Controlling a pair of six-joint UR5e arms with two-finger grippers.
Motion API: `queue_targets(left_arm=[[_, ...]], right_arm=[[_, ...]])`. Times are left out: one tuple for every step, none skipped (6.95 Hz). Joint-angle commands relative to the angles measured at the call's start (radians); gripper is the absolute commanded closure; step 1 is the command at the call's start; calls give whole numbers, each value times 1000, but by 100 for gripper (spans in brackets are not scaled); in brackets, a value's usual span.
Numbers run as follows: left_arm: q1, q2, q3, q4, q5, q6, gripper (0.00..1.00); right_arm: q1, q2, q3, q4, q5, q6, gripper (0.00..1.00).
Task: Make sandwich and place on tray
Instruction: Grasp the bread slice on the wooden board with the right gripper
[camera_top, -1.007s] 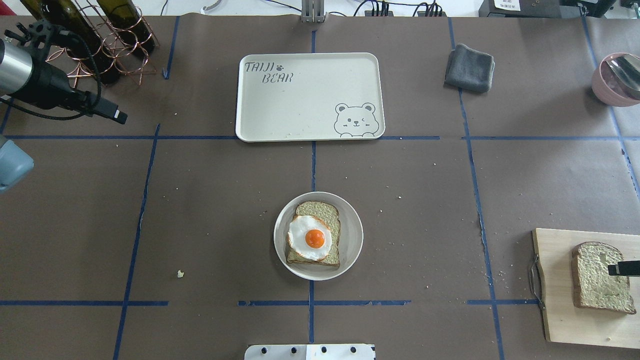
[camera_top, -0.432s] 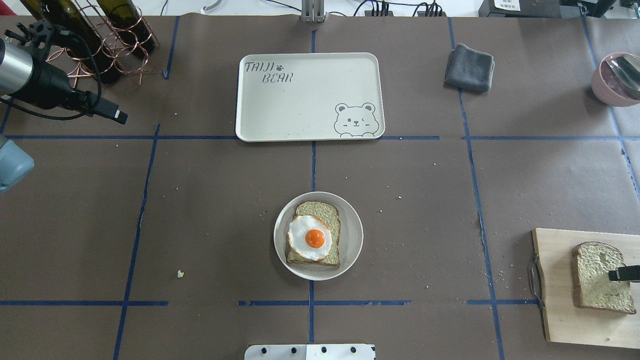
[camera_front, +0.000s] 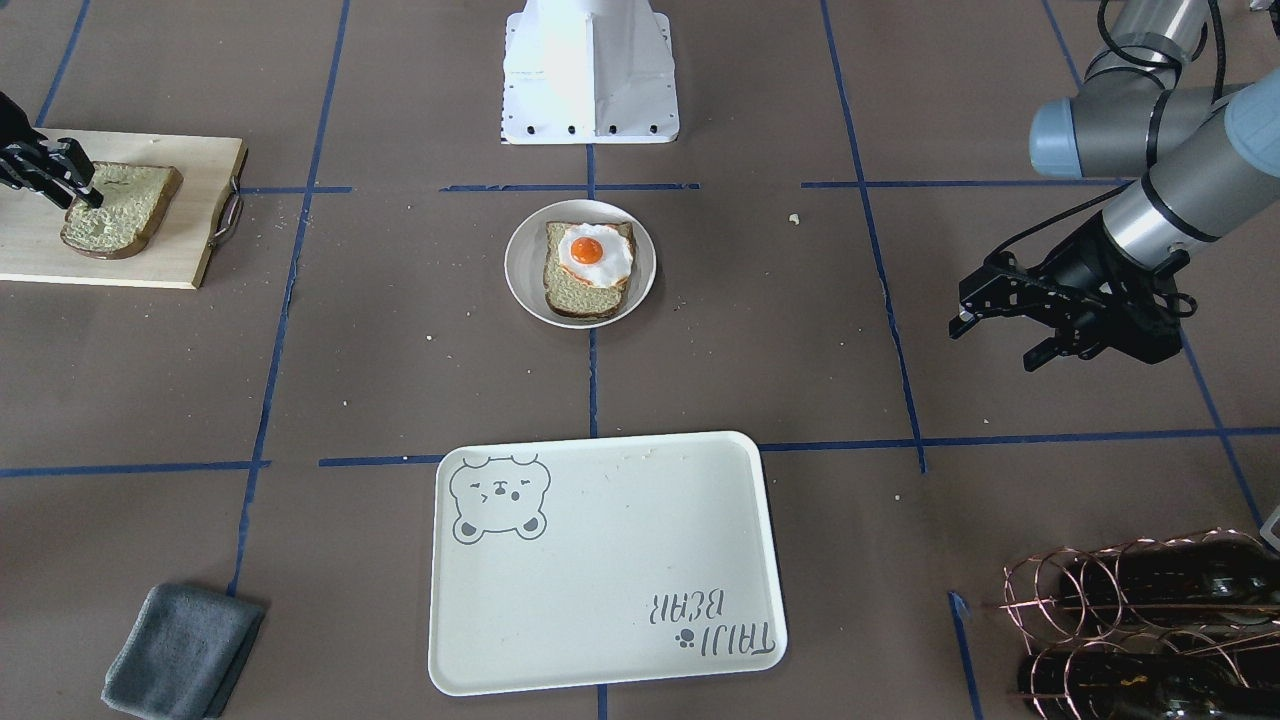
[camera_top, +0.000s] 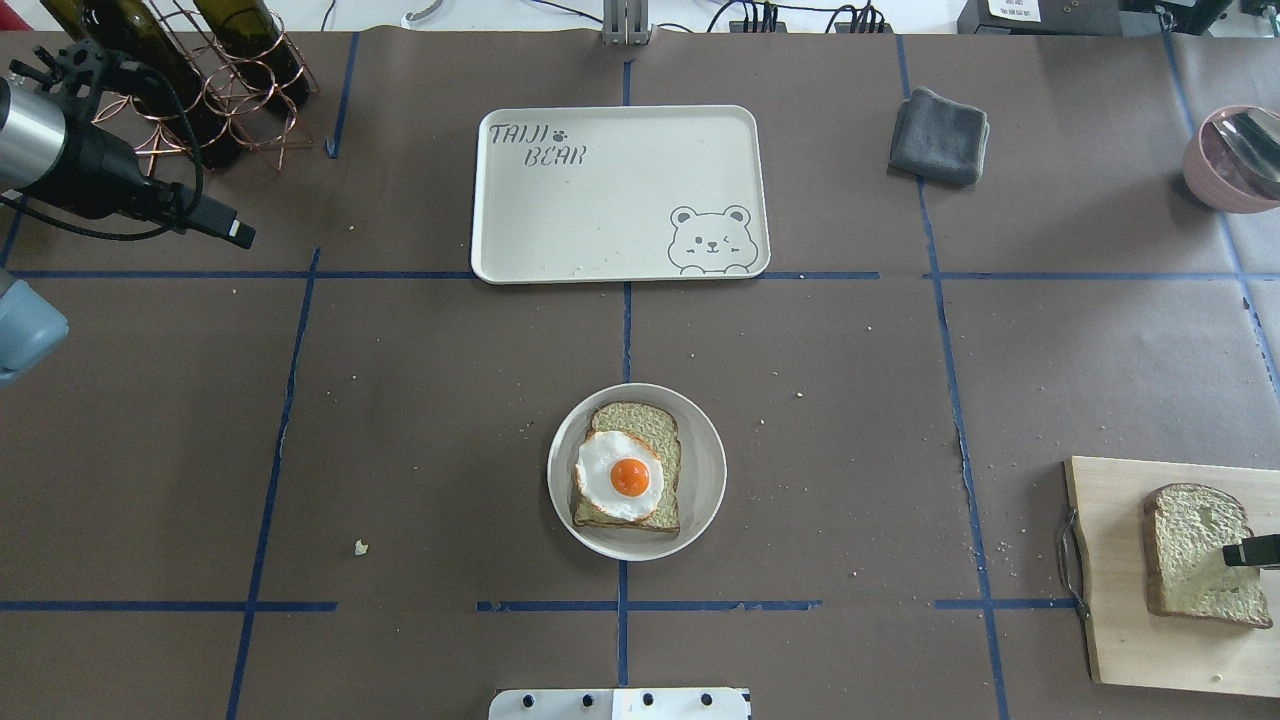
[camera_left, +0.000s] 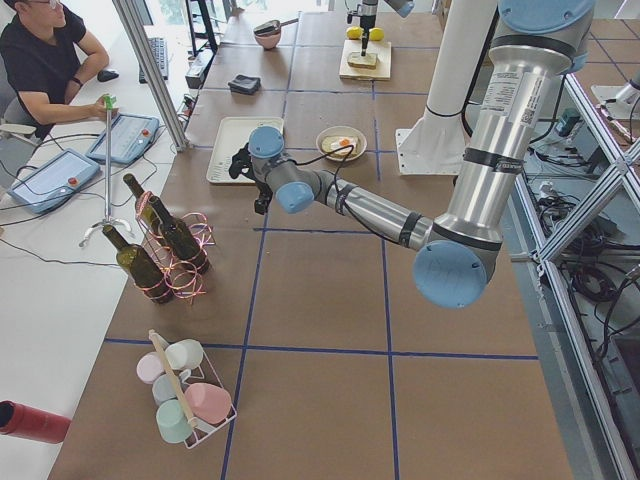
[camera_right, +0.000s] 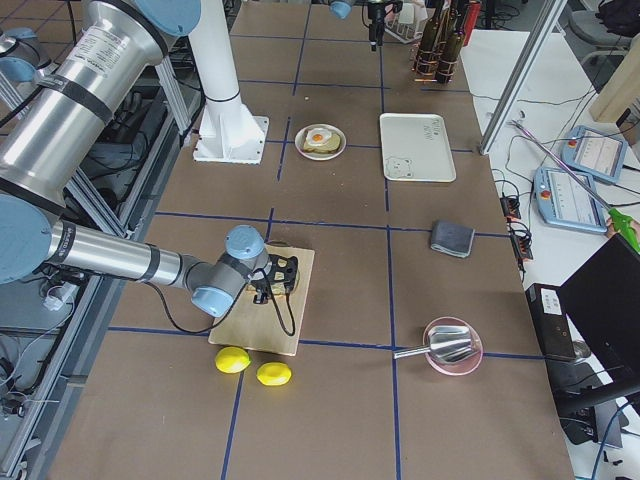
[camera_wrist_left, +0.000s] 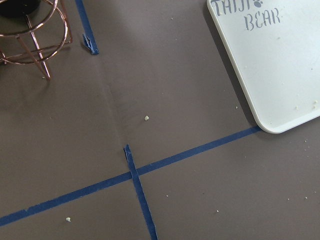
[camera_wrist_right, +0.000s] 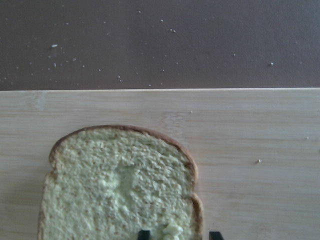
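A bread slice (camera_top: 645, 425) with a fried egg (camera_top: 620, 477) on it lies on a small round plate (camera_top: 705, 480) at mid-table. The second bread slice (camera_top: 1190, 550) lies flat on a wooden cutting board (camera_top: 1110, 600) at the right. My right gripper (camera_top: 1250, 552) is low over that slice's edge. In the right wrist view its fingertips (camera_wrist_right: 144, 234) stand apart astride the crust of the slice (camera_wrist_right: 120, 185), so it is open. My left gripper (camera_front: 995, 343) is open and empty, above the table at the far left. The cream bear tray (camera_top: 620, 190) holds nothing.
A copper rack with wine bottles (camera_top: 200, 80) stands behind my left gripper. A folded grey cloth (camera_top: 940, 135) and a pink bowl (camera_top: 1230, 160) are at the far right. Two lemons (camera_right: 232, 360) lie beside the cutting board. Crumbs are scattered on the brown paper.
My right gripper's fingertip has shifted a little toward the table's near edge over the bread slice on the board. The left arm has not moved.
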Motion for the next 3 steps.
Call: queue_targets(left_arm=[[0,0,1,0,-1,1,0],[0,0,1,0,1,1,0],[0,0,1,0,1,1,0]], right_arm=[[-9,-1,-3,-3,0,1,50],[-12,-1,-8,-3,-1,1,50],[-12,-1,-12,-5,-1,1,50]])
